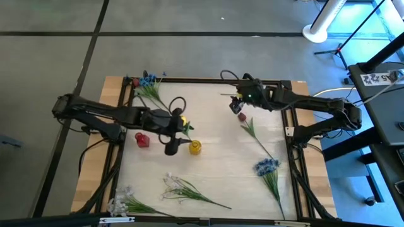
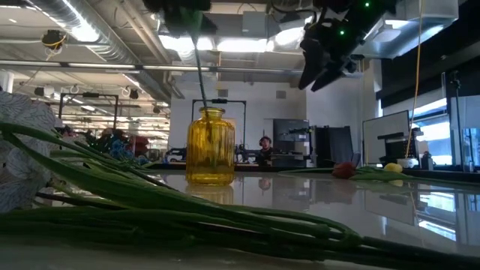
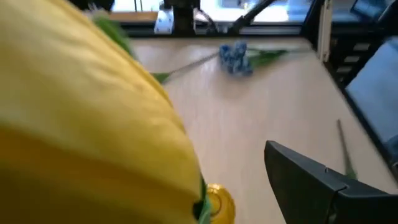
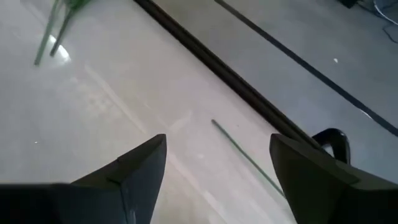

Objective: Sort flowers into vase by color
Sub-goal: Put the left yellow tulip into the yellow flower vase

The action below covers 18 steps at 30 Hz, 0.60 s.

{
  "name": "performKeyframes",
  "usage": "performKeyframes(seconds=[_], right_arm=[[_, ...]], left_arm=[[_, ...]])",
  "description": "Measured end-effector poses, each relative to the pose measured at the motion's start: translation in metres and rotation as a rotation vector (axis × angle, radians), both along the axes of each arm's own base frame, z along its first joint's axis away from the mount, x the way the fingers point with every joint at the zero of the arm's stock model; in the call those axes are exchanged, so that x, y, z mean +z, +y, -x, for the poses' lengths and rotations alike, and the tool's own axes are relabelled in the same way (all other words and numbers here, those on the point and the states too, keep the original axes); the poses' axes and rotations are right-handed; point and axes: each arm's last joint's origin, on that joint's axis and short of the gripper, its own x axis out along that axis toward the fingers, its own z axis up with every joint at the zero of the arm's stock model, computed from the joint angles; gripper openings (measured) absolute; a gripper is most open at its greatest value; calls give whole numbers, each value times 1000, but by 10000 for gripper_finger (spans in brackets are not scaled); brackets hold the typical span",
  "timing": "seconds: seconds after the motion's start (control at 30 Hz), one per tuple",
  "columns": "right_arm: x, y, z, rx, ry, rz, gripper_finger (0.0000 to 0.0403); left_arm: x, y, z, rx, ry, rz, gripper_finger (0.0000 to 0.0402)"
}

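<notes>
- My left gripper [image 1: 177, 128]: fingers spread wide, above the yellow vase [image 1: 195, 147]; the yellow tulip [image 3: 87, 118] sits just under my wrist, its stem running straight down into the vase mouth.
- My right gripper [image 1: 238, 104]: fingers apart, holding nothing, hovering over the table's far side.
- Red flower [image 1: 242, 117]: lies just beside my right fingers, toward the table's middle; stem runs away from them toward the blue flower [image 1: 266, 166]. My right arm is nearer.

A pale wooden worktop [image 1: 214, 170] is being framed by black rails. Beyond its far right corner, a white ribbed post [image 1: 323, 22] is being lit on the grey floor [image 1: 189, 38]. Right of the worktop, a dark desk [image 1: 385, 107] is being shown.
</notes>
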Motion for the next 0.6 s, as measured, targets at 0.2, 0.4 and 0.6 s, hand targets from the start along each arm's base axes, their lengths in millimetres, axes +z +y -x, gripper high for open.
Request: performKeyframes(seconds=[0.2, 0.4, 0.6], right_arm=[[0, 23, -6, 73, 13, 15, 285], [-4, 47, -6, 116, 69, 24, 285], [-2, 61, -9, 158, 43, 39, 285]], left_arm=[[-8, -1, -21, -49, -61, -71, 254], [-22, 2, -23, 13, 27, -154, 254], [-21, 0, -22, 64, 29, -227, 247]])
